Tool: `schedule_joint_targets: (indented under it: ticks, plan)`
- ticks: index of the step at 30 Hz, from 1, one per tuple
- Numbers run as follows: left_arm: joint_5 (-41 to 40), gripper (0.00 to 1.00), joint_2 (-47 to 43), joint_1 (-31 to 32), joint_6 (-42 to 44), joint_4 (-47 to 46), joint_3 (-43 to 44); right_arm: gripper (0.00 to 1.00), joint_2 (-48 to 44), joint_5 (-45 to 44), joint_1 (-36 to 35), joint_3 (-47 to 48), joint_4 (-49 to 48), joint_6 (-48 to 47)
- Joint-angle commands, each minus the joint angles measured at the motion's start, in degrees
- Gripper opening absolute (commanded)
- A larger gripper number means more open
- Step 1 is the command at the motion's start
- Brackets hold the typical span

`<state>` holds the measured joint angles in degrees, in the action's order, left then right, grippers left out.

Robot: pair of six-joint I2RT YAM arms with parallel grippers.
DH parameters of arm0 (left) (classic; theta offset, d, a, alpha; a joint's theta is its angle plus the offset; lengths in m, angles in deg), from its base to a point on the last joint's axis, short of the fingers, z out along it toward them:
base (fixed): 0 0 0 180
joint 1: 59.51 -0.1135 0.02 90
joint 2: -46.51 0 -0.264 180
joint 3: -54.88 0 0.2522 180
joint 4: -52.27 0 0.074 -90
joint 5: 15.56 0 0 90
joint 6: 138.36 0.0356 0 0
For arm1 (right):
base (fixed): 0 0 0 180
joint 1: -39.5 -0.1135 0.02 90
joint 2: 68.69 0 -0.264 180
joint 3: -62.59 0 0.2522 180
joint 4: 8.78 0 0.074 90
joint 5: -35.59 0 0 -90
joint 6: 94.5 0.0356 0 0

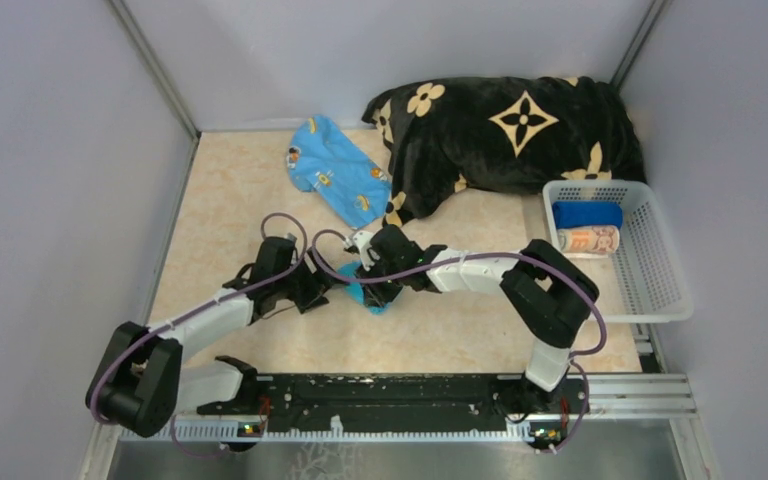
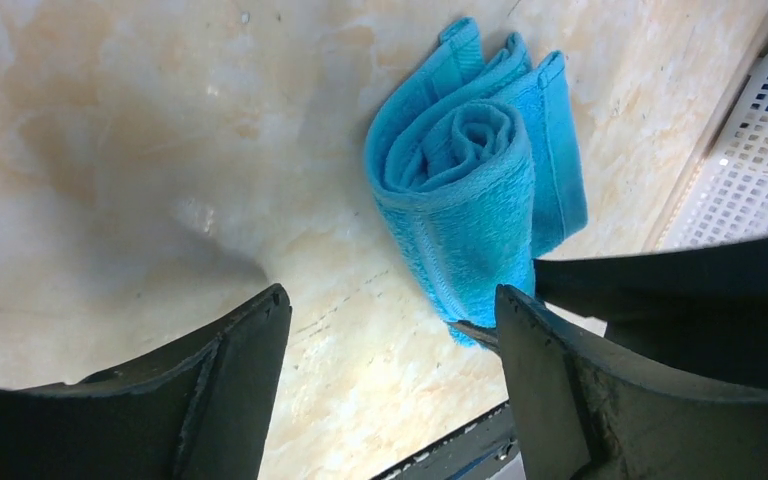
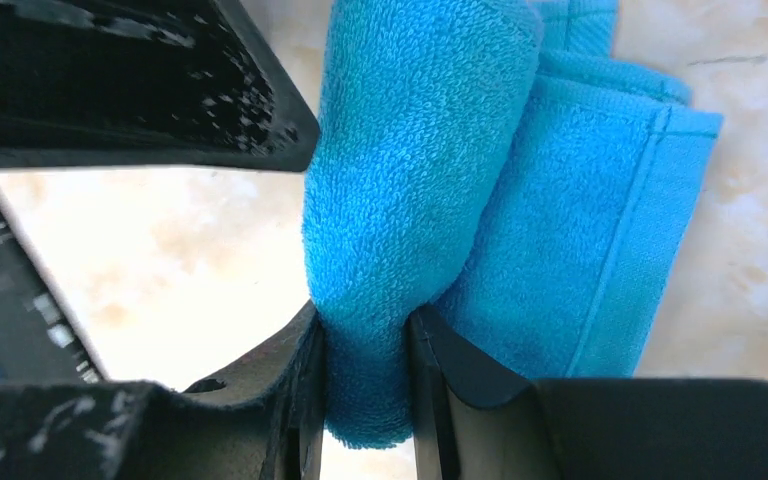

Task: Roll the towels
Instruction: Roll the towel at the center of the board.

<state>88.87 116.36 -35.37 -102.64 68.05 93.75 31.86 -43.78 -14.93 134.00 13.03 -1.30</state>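
Note:
A turquoise towel (image 2: 470,180), rolled into a loose spiral with one flap lying beside it, rests on the tabletop mid-table (image 1: 370,297). My right gripper (image 3: 365,330) is shut on one end of the roll (image 3: 410,150), its pads pressing into the terry cloth. My left gripper (image 2: 390,300) stands open just left of the roll, with only bare table between its fingers. In the top view both grippers meet at the towel, left (image 1: 325,285) and right (image 1: 378,283). A light blue towel with orange prints (image 1: 335,170) lies spread out at the back.
A white basket (image 1: 660,290) at the right holds a rolled dark blue towel (image 1: 587,214) and a rolled striped towel (image 1: 588,240). A big black blanket with tan flowers (image 1: 510,125) is heaped at the back right. Grey walls enclose the table.

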Motion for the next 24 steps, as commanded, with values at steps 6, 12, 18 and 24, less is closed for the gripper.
schedule_joint_targets:
  ticks: [6, 12, 18, 24]
  plan:
    - [2.4, 0.81, -5.6, -0.4, -3.0, -0.9, -3.9, 0.26, 4.3, 40.2, 9.9, -5.3, -11.7, 13.7]
    - [6.9, 0.71, -0.3, -0.2, -4.7, -5.9, -3.0, 0.29, 10.3, 43.8, 14.4, -6.1, -17.2, 22.5]
    - [7.1, 0.60, 7.3, 1.3, -4.3, -9.0, -1.9, 0.32, 13.3, 44.6, 16.8, -9.6, -24.2, 28.7]
    - [3.7, 0.56, 12.2, 1.9, -1.5, -5.9, -0.1, 0.52, 3.4, 32.0, 16.4, -10.3, -13.7, 21.5]
